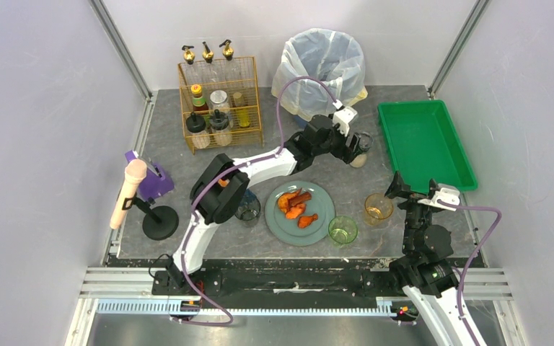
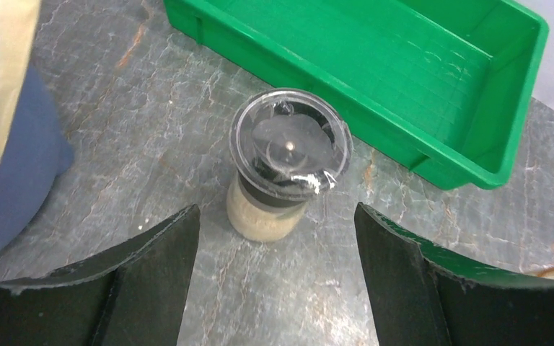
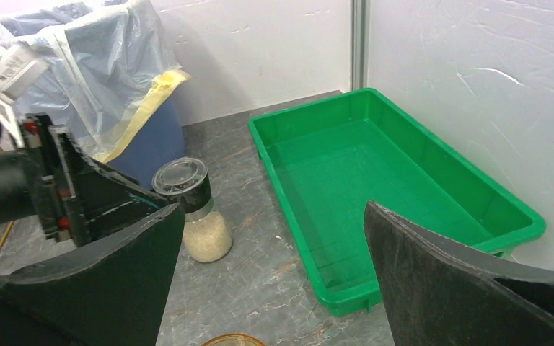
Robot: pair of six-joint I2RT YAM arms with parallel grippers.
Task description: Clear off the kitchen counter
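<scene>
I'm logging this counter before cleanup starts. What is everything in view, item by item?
dark grey marbled kitchen counter: one, grey, under everything
green plastic tray: one, green, far right
bin with clear plastic liner: one, blue, far centre
gold wire rack: one, gold, far left
bottles: several, mixed colours, in the rack
clear-lidded jar of pale grains: one, black collar, between bin and tray
round grey plate: one, grey, near centre
orange food pieces: about four, orange, on the plate
green drinking glass: one, green, right of the plate
amber drinking glass: one, amber, further right
clear glass: one, clear, left of the plate
pale pink microphone on black stand: one, left edge
purple box: one, purple, beside the microphone
left hand: one, black, open, beside the jar
right hand: one, black, open, near the tray
</scene>
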